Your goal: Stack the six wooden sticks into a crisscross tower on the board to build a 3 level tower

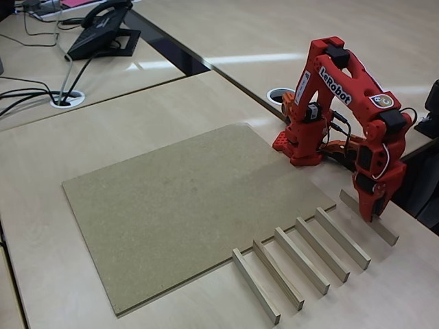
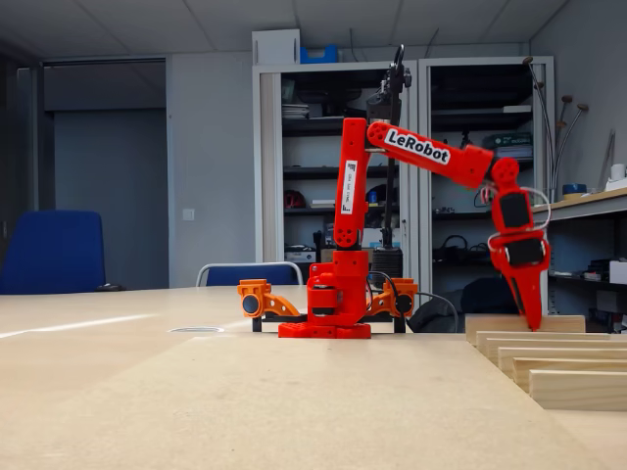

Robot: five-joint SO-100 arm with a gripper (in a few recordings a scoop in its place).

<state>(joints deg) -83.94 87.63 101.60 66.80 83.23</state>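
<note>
Six pale wooden sticks lie side by side on the light desk, just off the right edge of the brown board (image 1: 171,205). Five of them lie free, from the nearest stick (image 1: 255,286) to the fifth (image 1: 343,238). My red gripper (image 1: 374,214) points straight down on the middle of the sixth stick (image 1: 388,235), the one closest to the arm's base. Its fingers look closed narrowly around that stick, which is on its narrow edge, just starting to lift off the desk. From the low fixed view, the gripper (image 2: 534,321) tip meets the far stick (image 2: 495,324). Nothing stands on the board.
The arm's base (image 1: 300,145) stands behind the board's right corner, with a round cable hole (image 1: 277,94) behind it. A desk phone (image 1: 103,31) and cables lie at the far left. A dark object (image 1: 431,110) sits at the right edge.
</note>
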